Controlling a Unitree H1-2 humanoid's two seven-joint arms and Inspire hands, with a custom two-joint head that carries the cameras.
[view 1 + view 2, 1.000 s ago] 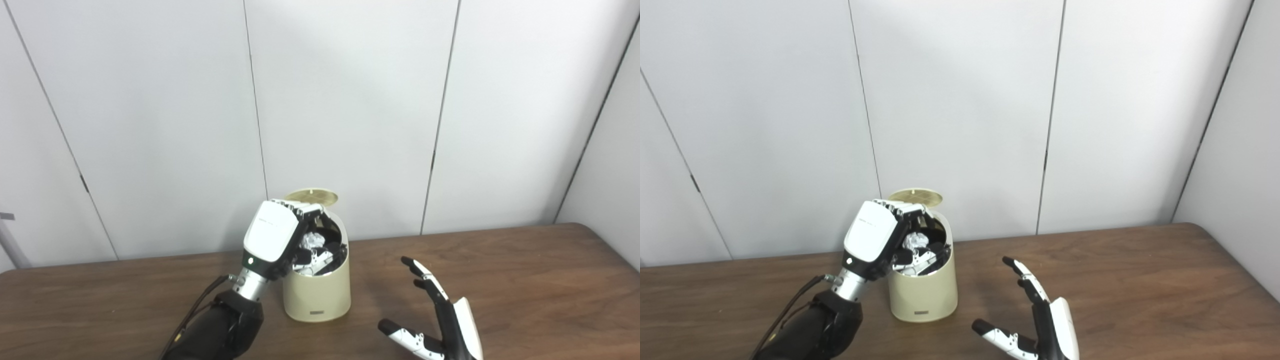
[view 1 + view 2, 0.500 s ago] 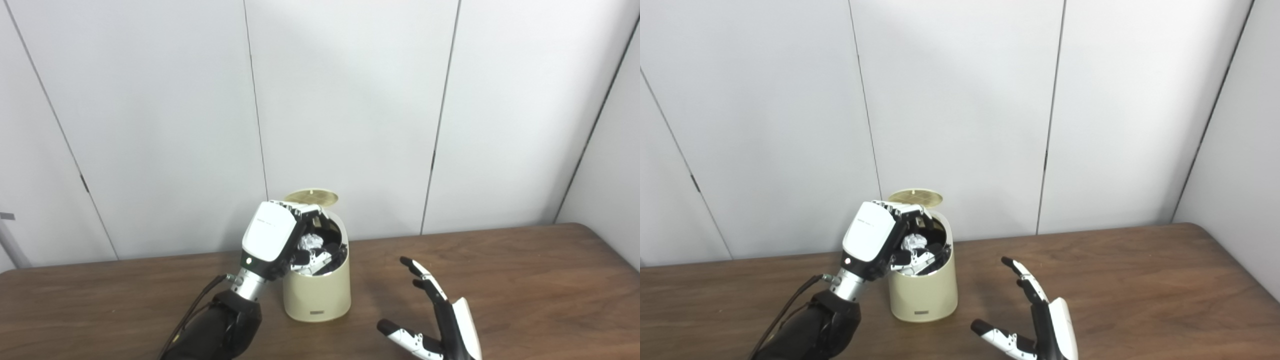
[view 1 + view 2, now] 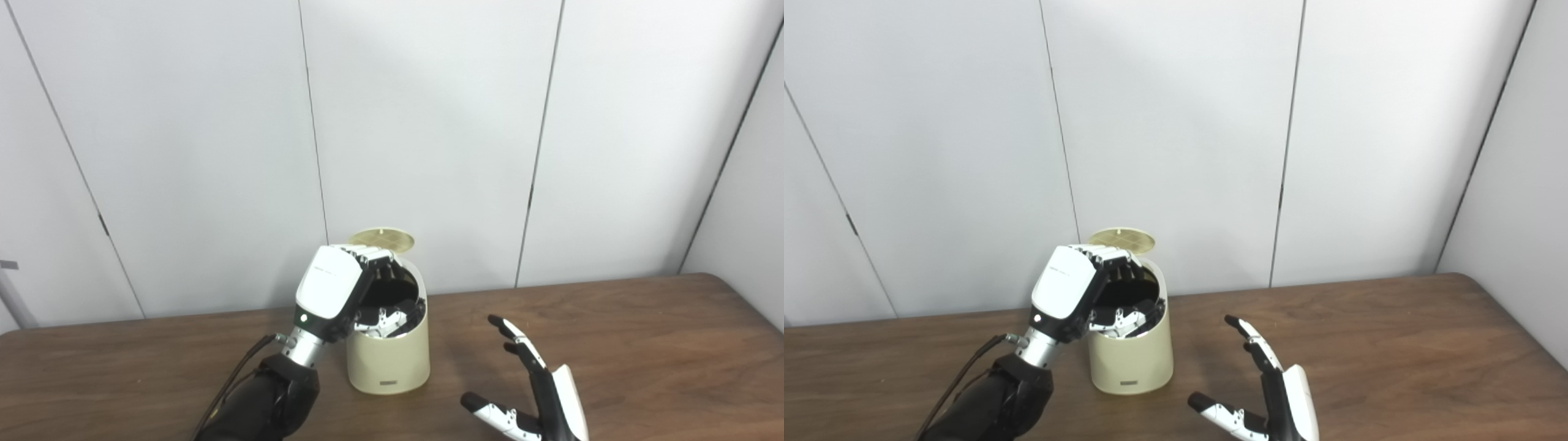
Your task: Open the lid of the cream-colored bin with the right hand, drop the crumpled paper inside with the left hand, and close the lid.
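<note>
Left hand [image 3: 334, 294], fingers spread and empty, over open cream-colored bin [image 3: 388, 361]. Right hand [image 3: 539, 398] spread at 4 o'clock, on brown wooden table [image 3: 643, 343]; white panelled wall [image 3: 429, 122] behind.

left hand [image 3: 334, 293] blocking bin [image 3: 388, 361] mouth, lid [image 3: 381, 238] raised behind

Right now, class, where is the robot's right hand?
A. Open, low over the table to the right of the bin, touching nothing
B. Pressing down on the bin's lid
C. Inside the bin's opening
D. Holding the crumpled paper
A: the right hand has its fingers spread, holds nothing and stands apart from the cream-colored bin, whose lid stands open.
</note>
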